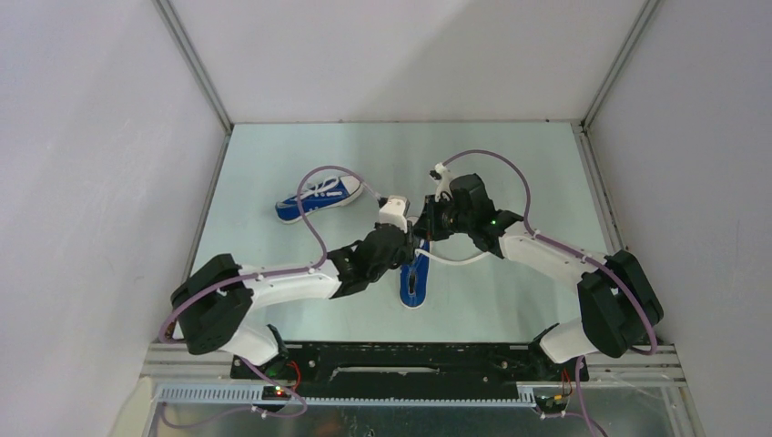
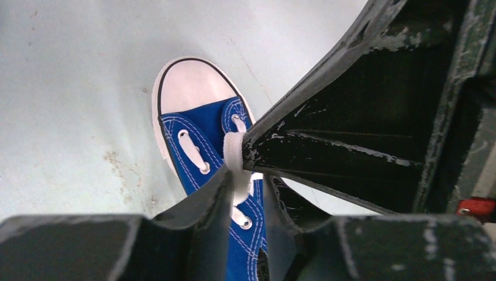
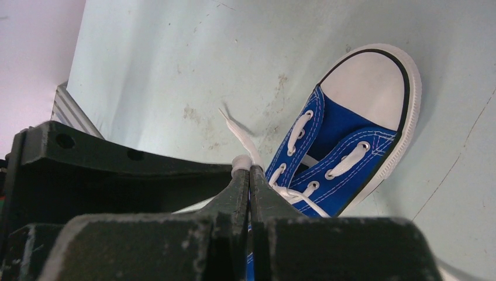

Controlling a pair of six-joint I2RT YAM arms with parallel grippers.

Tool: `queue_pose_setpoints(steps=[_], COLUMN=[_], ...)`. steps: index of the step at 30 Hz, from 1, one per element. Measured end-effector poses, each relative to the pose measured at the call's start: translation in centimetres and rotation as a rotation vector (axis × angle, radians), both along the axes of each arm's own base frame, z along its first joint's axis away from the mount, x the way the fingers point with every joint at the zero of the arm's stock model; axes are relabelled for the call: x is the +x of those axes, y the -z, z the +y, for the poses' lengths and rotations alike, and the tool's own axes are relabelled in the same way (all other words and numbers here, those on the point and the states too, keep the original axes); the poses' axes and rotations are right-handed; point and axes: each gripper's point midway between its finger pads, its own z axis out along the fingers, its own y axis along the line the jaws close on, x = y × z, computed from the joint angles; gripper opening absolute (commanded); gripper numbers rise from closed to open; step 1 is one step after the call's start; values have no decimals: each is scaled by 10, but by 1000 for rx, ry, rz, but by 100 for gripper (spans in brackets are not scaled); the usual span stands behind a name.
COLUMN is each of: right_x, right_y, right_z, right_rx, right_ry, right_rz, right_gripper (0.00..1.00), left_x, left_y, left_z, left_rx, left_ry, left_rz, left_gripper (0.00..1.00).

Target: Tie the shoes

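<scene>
- The near shoe (image 1: 414, 282) lies at the middle of the surface (image 1: 528, 173), under both grippers, heel toward the arm bases. It is blue canvas with white stitching, a white toe cap (image 2: 193, 88) and a white sole edge with a dark line round it.
- Its lace (image 2: 234, 153) (flat and white) runs through metal eyelets, and loose strands lie over the tongue.
- The left gripper (image 2: 237, 170) is closing on the lace just above the tongue, the strand between its fingers.
- The right gripper (image 3: 250, 175) has its fingers pressed together on another stretch of the lace. The free end trails past the tip and onto the surface beside the shoe.
- The far shoe (image 1: 319, 198) lies well apart, toward the far left, toe pointing right and laces on top. I cannot tell whether they are knotted.
- The surface is pale green, with brownish stains (image 3: 193, 114) near the held shoe.
- White walls (image 1: 91, 137) close it in on three sides, and metal posts run up from the far corners.
- Purple cables (image 1: 314, 228) loop along each arm.
</scene>
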Motion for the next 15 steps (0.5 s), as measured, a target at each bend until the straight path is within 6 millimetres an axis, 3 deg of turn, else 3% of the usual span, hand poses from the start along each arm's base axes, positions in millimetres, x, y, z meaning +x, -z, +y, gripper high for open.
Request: queue_pose_setpoints(steps=[1,3,6,10,14,15], right_x=[0,0,0,-1,-1,-2], right_y=[0,0,0,-1,-9,-12], right_z=[0,0,0,-1,-6,-8], right_rx=[0,0,0,0,-3,-3], right_ry=[0,0,0,2,15,21], right_rz=[0,-1,0,3,-17,-22], right_gripper=[0,0,3,24,32,38], left_x=[0,1,2,3,5,4], left_y=[1,3,5,5,12,17], left_z=[0,1,2,2,6,9], left_rx=[3,8,21,17,-10,-11], left_ry=[-3,-12,-13,-12,-5,-4], left_rz=[2,6,7,8,23,29], left_gripper=[12,2,0,0,0,0])
